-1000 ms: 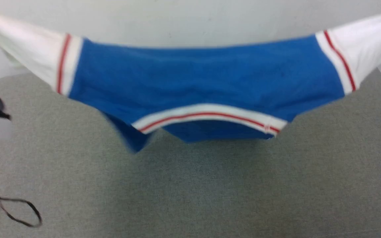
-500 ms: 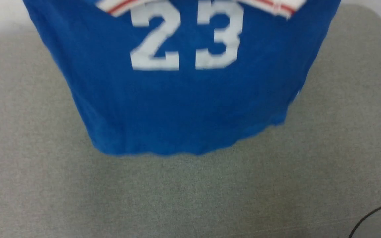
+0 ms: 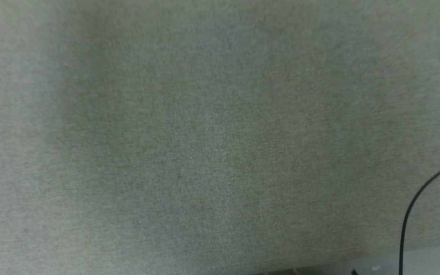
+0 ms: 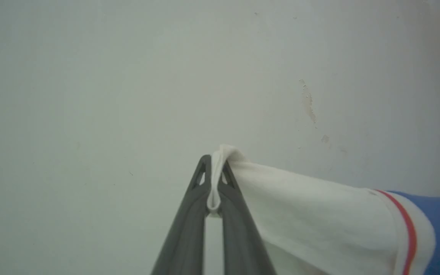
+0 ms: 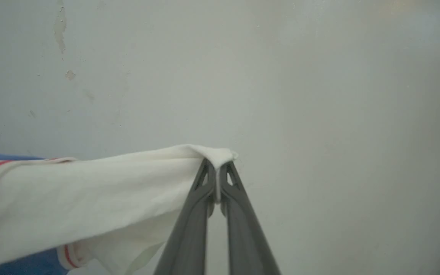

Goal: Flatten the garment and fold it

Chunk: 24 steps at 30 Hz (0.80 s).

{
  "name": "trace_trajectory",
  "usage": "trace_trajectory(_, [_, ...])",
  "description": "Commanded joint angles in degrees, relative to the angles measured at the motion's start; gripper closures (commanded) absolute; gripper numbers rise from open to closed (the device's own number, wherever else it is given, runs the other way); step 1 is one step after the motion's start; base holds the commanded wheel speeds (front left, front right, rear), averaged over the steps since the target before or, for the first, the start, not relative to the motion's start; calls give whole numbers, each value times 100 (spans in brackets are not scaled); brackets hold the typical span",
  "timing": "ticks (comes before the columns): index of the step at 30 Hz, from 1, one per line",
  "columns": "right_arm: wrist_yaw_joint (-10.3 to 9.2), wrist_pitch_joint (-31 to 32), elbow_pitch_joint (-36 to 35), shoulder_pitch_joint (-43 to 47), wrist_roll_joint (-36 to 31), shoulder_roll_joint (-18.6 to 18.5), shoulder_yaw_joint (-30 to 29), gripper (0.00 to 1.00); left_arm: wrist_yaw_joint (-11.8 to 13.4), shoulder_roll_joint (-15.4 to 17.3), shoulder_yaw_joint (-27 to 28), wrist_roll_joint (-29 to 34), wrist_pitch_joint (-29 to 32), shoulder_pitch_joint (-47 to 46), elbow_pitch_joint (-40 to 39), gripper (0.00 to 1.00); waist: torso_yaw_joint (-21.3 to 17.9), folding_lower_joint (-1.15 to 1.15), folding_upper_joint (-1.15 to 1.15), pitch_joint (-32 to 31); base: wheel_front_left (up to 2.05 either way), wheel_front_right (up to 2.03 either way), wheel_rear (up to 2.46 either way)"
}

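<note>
**Item:** garment (image 4: 319,217), white sleeves, red stripe, blue body.

**Location:** off the desk (image 3: 220,137), strung between your two arms in front of a pale wall (image 4: 90,95).

**Left pincer** (image 4: 215,165): clamped fully shut on the tip of one white sleeve. In the left wrist view the cloth runs off to the right, towards the blue body.

**Right pincer** (image 5: 217,168): likewise shut tight on the other sleeve tip. In the right wrist view the cloth runs off to the left.

**Key relation:** the garment's long axis runs sleeve to sleeve, pincer to pincer. The body lies inward of both, so neither arm is the nearer one.

**Surface:** grey-green cloth-covered desk in the head view. A black cable (image 3: 407,214) loops in at its right edge.

**Handling note:** laying the garment flat will probably call for you to lower both arms together and keep the sleeve line taut. How far the hem hangs above the desk cannot be told.
</note>
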Motion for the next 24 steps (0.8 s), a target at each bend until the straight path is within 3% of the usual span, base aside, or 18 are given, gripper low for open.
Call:
trace_trajectory(1, [-12,-49,59,-64,-40,18,-32,100,-32,-24,-5,45,-52,-81,52,100,26,-2,0,488,0,0,0])
trace_trajectory(6, [-12,-748,847,-584,-381,288,-238,100,-120,-152,-142,198,-765,-814,780,100,114,-2,0,767,0,0,0])
trace_trajectory(11, [-12,-1310,1427,-411,-491,602,-243,100,-210,-237,-353,150,-1196,-787,1394,100,212,-2,0,877,0,0,0])
trace_trajectory(19, [-12,-1591,2084,547,-172,710,100,100,-257,-290,-771,-159,-1466,452,1912,100,387,-2,0,667,0,0,0])
trace_trajectory(24, [-12,-1320,2214,1540,351,568,568,100,-261,-272,-1206,-495,-1402,1729,2003,100,434,-2,0,154,0,0,0])
